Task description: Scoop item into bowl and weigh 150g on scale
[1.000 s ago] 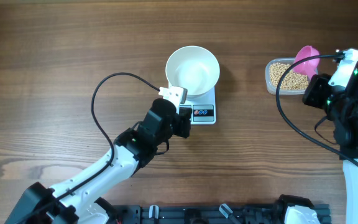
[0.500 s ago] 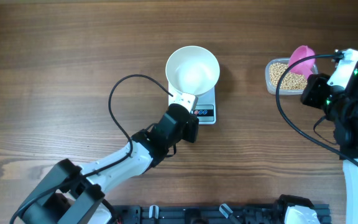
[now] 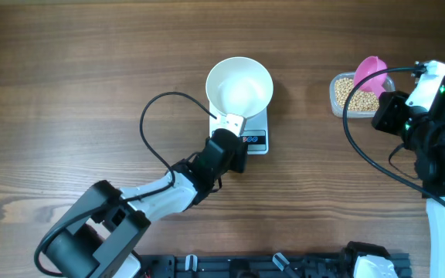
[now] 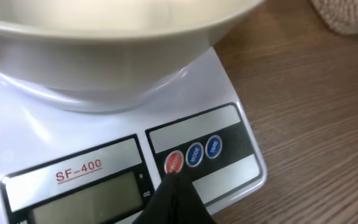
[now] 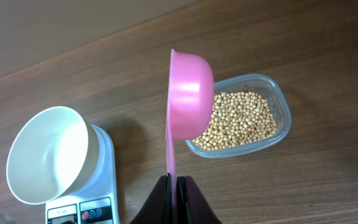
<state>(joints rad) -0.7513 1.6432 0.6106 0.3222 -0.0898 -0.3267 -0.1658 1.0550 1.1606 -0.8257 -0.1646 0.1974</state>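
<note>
Right hand point(image 5: 174, 182) is clamped on the pink scoop point(image 5: 190, 87) handle. Left hand point(image 4: 174, 188), pinched together, touches the scale point(image 4: 229, 180). The beans point(image 5: 241, 121) are probably light and roll freely.

The left arm point(image 3: 161, 197) had white tubular links and black joint housings, with a thin black cable point(image 3: 143, 122) looping off it. The right arm point(image 3: 439, 143) was black and white, with small green lights point(image 3: 442, 89) and a second black cable point(image 3: 345, 127).

A: What surrounds it all?
B: Just a table point(image 3: 68, 62): dark brown wood, grain running side to side, evenly lit.
A: Anything at the table's edge?
B: A black rail point(image 3: 246, 266) along its near edge.
</note>
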